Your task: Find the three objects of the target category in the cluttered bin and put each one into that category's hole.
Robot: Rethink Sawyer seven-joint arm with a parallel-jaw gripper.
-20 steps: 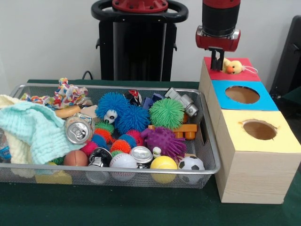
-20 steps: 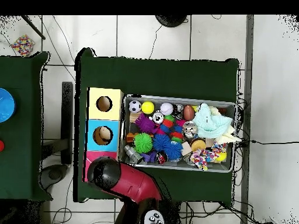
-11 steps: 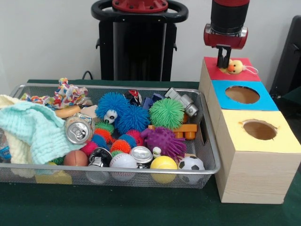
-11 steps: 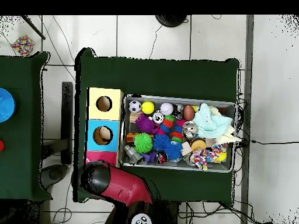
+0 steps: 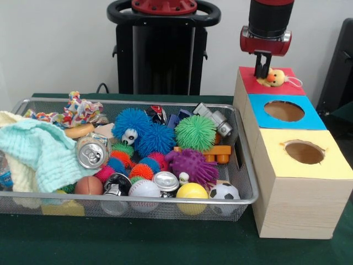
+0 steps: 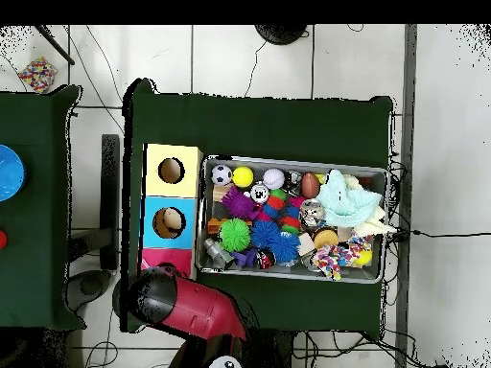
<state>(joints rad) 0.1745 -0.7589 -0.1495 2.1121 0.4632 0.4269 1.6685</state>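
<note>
Small yellow plush duck (image 5: pixel 274 78), orange beak, lies on the red box top (image 5: pixel 287 85), beside the blue box (image 5: pixel 284 111) hole. Gripper (image 5: pixel 262 70) hangs directly above, touching the duck; its fingers are closed. Wire bin (image 5: pixel 245 165) alongside holds spiky balls (image 5: pixel 196 132), cans (image 5: pixel 92 153), cloth (image 5: pixel 41 152).

Red arm (image 5: pixel 266 43) with black wrist band, dark end effector (image 5: pixel 262 70).
</note>
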